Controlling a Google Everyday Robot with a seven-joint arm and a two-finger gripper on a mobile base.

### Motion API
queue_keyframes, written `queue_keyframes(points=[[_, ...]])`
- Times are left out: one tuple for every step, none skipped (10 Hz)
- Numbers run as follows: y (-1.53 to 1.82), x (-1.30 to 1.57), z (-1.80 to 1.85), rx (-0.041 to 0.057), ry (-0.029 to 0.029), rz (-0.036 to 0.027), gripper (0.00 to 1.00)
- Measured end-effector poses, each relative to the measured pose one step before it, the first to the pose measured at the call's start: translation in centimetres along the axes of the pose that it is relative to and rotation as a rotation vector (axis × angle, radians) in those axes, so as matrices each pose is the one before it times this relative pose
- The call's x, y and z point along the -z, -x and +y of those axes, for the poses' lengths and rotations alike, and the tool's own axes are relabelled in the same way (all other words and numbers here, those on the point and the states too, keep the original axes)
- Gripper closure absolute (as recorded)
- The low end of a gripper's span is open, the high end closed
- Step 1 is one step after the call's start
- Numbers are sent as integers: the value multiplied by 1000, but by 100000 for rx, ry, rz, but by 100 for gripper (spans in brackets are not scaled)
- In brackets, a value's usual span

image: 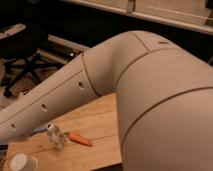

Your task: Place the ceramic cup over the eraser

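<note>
Ceramic cup (pixel 22 163) at the bottom left corner, on the near end of the wooden table (pixel 100 125); white, round, plain-sided, wide rim up; nothing touching it; partly cut by the lower edge.

Gripper: out of frame, somewhere past the left edge where the forearm runs out; cannot tell how far open it is or whether it has hold of anything.

Arm (pixel 150 100) fills the right half and nearest ground; smooth matt cream shell, fat rounded elbow at upper centre; thin tan seam lines ring the joints; forearm slopes down from the elbow to the left edge, a row of small dark round holes along its side; it passes above the table, apart from the cup.

Clear plastic bottle (pixel 56 136) upright just behind and right of the cup; see-through, ribbed-looking, pale cap; whether it bears a label cannot be told.

Carrot (pixel 80 139) flat on the boards just beside the bottle on its right; orange, tapered, point toward the right.

Blue pad (pixel 40 129): only a sliver shows under the forearm, behind the bottle.

Table top: pale wood planks, grain running left to right.

Beyond: black office chair (pixel 25 55) with a star base on a dark floor, upper left; pale ledge (pixel 165 15) along the top, far back; no writing readable anywhere.
</note>
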Motion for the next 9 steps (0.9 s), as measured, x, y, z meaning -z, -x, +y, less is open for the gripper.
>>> queue_keyframes(points=[[44,-16,-7,93,-55,-147,35],[233,-148,302,1403,89,-587,35],[568,-91,1336,3220,1969,-1762,35],[634,47,1537,3198,2588,-2044,35],[443,18,899,1852,1951,-1341,35],[508,13,1105,1972,2953,-1538,35],[514,-24,1476,2364,4265,-1381,35],[317,-117,1239,1460,4476,-673,35],[16,-408,1102,1146,4950,684,35]])
